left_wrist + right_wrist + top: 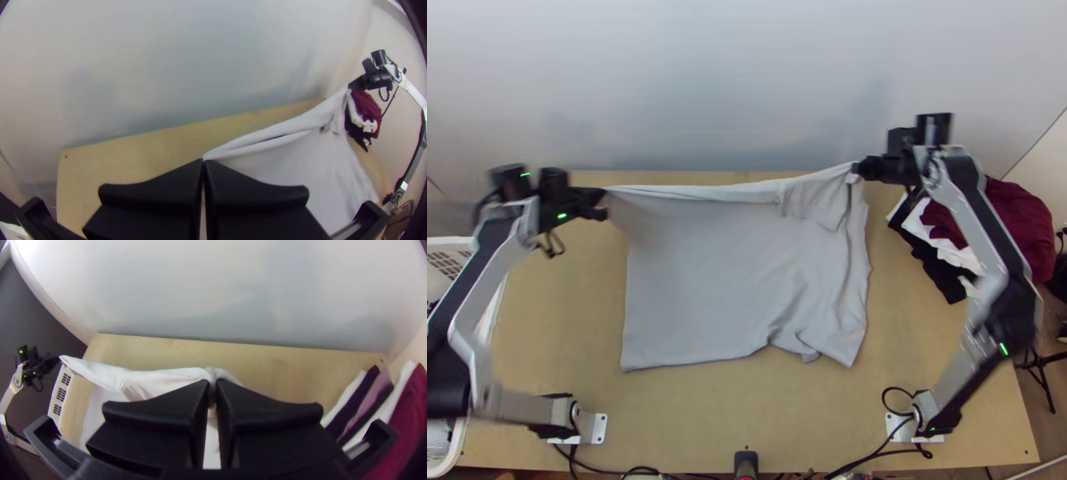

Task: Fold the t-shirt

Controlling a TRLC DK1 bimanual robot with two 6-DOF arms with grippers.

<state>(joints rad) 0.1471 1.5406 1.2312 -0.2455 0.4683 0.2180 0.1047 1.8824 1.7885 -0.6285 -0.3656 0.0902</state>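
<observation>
Top view, t-shirt: the pale grey t-shirt (699, 272) lay mostly spread on the light wooden surface (563, 320), with its far edge drawn taut between the two hands; I could see folds running down its right side and rumples at its near right part.
Top view, left hand: it was at the t-shirt's far left corner, the left hand (601, 202) nipping the cloth there.
Top view, right hand: over at the t-shirt's far right corner, the right hand (860, 169) had a bit of cloth pinched.
Top view, clothes pile: dark red, white and black, the clothes pile (1019, 224) sat to the right of the t-shirt.
Top view, basket: the white basket (459, 242) stood well to the left of the t-shirt.
Top view, backdrop: a pale backdrop (731, 80) rose beyond the t-shirt.
Left wrist view, left hand: black fingers (151, 191) pressed together at the tips, right on the t-shirt's corner, and a long narrow fold ran from there toward the right hand.
Right wrist view, right hand: fingertips closed around gathered cloth of the t-shirt, whose held edge sagged a little on its way to the left hand.
</observation>
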